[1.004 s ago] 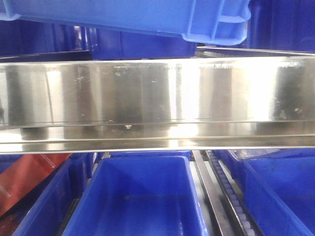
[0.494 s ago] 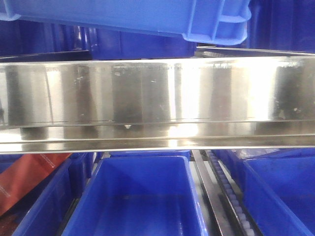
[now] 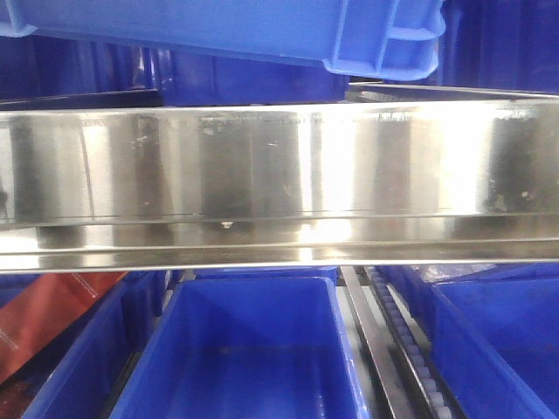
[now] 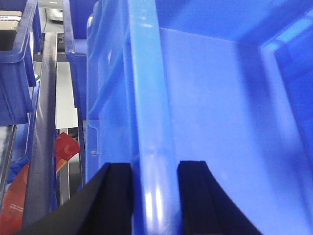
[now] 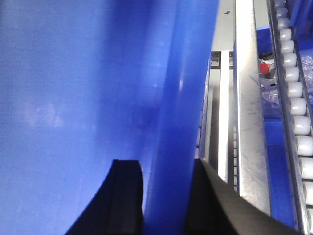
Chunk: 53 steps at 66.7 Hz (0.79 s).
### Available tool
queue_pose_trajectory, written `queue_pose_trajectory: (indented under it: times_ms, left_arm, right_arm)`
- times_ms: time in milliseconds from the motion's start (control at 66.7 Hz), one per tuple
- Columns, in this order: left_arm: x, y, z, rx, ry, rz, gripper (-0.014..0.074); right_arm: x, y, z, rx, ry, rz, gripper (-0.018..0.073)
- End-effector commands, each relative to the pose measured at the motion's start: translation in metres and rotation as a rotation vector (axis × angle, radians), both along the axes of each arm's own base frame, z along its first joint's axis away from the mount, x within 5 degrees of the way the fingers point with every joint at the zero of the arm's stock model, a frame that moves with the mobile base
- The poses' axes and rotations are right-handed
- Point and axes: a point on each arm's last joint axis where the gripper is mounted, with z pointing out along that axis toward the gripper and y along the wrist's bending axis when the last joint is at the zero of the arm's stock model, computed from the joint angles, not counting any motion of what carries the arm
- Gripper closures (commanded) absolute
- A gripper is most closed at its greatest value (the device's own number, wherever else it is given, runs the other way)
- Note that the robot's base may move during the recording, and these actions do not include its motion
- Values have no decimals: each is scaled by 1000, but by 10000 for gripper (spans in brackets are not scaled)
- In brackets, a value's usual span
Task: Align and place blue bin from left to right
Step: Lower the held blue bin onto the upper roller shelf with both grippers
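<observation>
Steel rack beam [image 3: 279, 175]: spans my front view, hiding whatever shelf lies behind it

Blue bin [image 3: 262, 30]: I hold it raised above the beam, right end dipping slightly; tilt could catch that corner on the beam as I lower

Lower bin [image 3: 249, 349]: on the level beneath, open and bare inside

Roller track [image 5: 298, 112]: between the lower bin and the one to its right; a dropped bin could jam here

Left gripper [image 4: 154, 196]: clamped across the bin's left rim; thin pinch, may slip

Right gripper [image 5: 166, 196]: clamped across the right rim, same risk
</observation>
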Motion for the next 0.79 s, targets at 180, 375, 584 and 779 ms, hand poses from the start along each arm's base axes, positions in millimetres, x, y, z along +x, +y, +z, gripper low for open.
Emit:
queue_pose_trajectory:
  times_ms: [180,375,584,779]
  left_arm:
    - [-2,-14,12,-137,-61,-63,707]
    - [20,-19,-14,-91,62,-65,707]
    - [43,-21,-43,-12,168,-48,707]
    - [58,-22,-61,36,211,-33,704]
  right_arm:
    - [2,-4,21,114,-153,24,619]
    - [19,-12,9,36,-148,33,619]
    - [44,-10,-15,-18,-95,40,619]
    - [67,-9,-38,-42,-51,34,615]
